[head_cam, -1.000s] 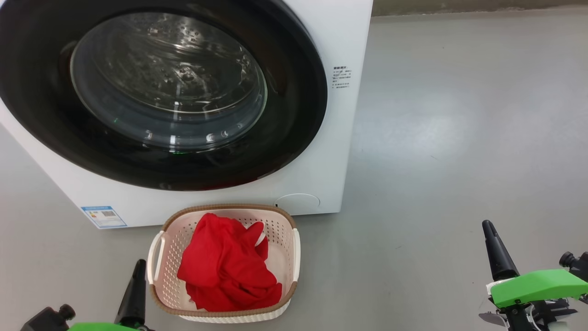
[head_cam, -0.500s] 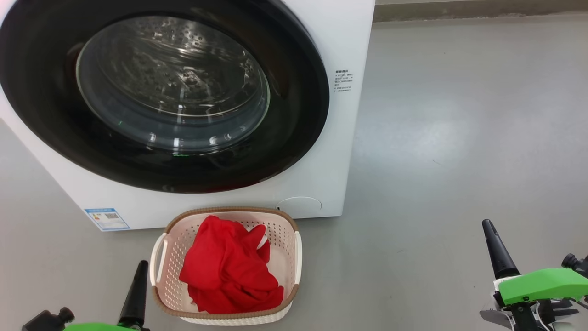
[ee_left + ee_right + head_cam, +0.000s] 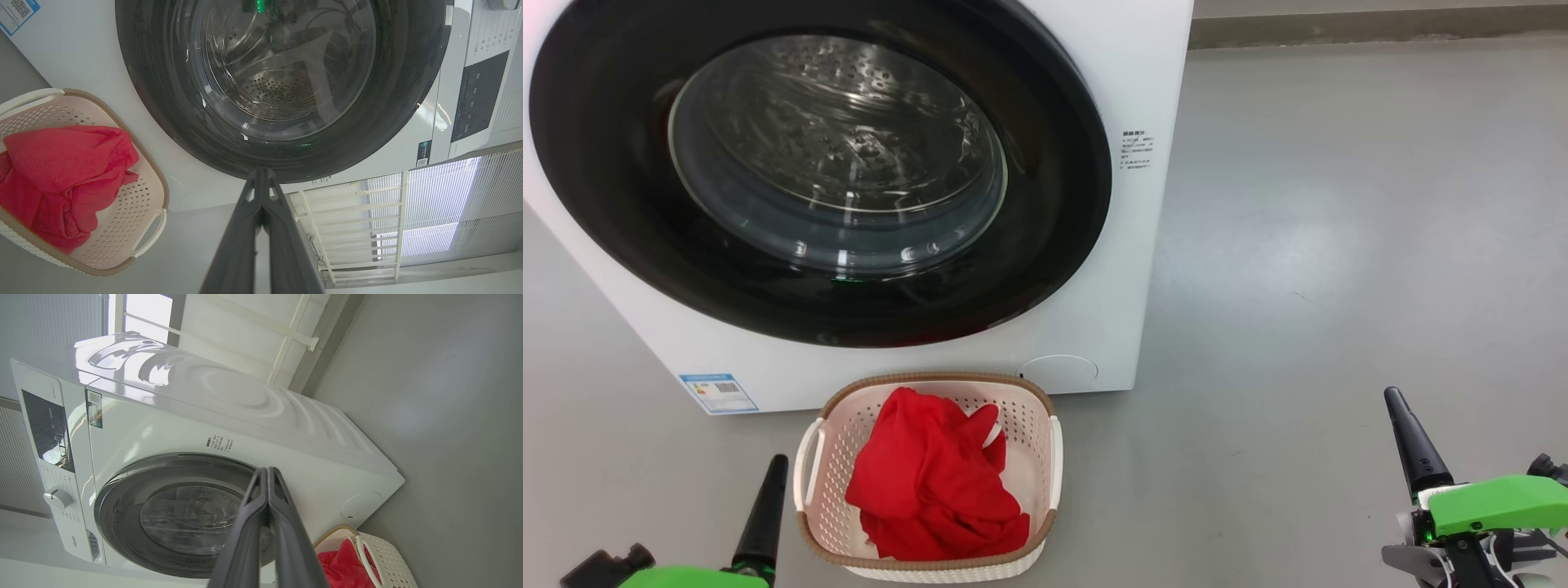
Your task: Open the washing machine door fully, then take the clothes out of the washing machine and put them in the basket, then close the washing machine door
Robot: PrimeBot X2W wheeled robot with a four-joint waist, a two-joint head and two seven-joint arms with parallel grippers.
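Clothes [image 3: 931, 474] lie in the basket [image 3: 935, 378] just in front of the washing machine [image 3: 1152, 73], its door [image 3: 1054, 204] closed, left hand [image 3: 776, 469] and right hand [image 3: 1396, 404] pinched shut and empty, so nothing looks left to do.

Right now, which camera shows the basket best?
The head view: the whole basket sits unobstructed, red clothes inside. The left wrist view crops one side; the right wrist view cuts off most of it.

I get bright, even light and sharp pictures. Reflections streak the washing machine door [image 3: 841, 155]; a pale sheen lies on the far right floor [image 3: 1258, 229].
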